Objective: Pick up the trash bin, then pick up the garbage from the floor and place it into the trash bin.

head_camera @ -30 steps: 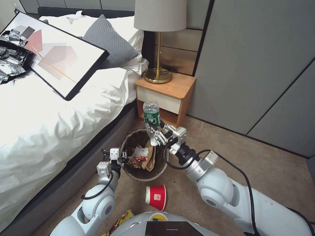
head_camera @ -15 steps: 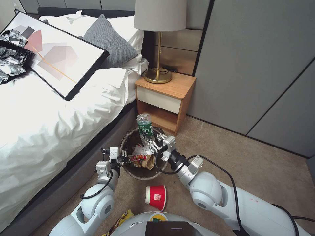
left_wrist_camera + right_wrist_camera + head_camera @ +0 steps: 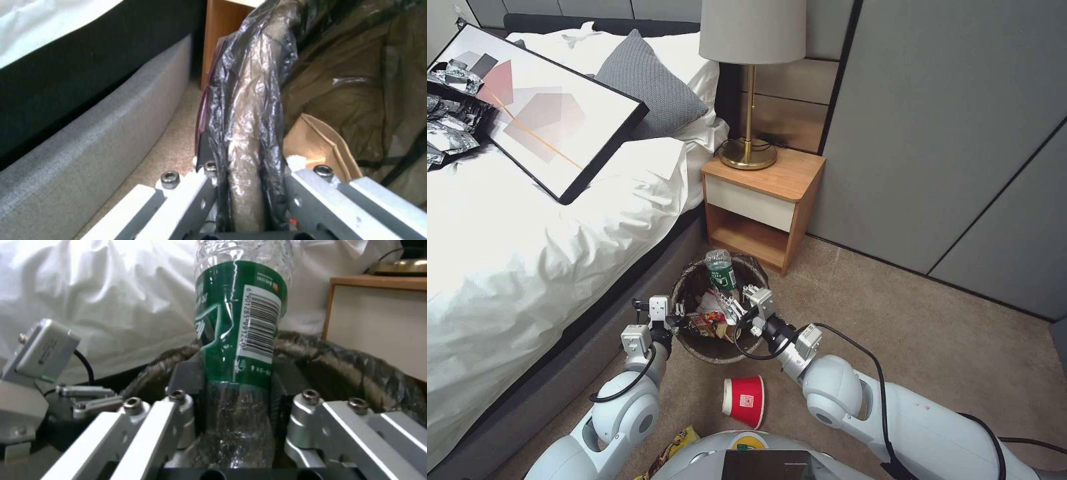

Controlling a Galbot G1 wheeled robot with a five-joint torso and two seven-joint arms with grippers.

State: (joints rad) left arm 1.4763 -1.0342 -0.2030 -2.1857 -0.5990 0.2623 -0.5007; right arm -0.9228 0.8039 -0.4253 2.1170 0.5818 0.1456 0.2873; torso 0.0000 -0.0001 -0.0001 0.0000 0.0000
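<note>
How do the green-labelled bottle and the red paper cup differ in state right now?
The bottle is clamped in the right claw over the trash bin; the red cup lies free on the carpet. The bottle stands roughly upright; the cup lies on its side. The bottle is clear, the cup opaque. Both are drink litter.

From my remote station, the head camera looks into a bedroom, hotel-like or domestic. A bed (image 3: 527,253) with rumpled white linen and a grey upholstered base runs along the robot's left, with a grey knitted cushion (image 3: 650,87) and a framed abstract print (image 3: 540,110) lying on it. Beside the bed stands a wooden nightstand (image 3: 764,200) carrying a brass lamp (image 3: 750,87) with a pale shade. Grey panelled walls (image 3: 947,133) meet beige carpet (image 3: 934,333), where a red paper cup (image 3: 744,400) lies on its side.
</note>
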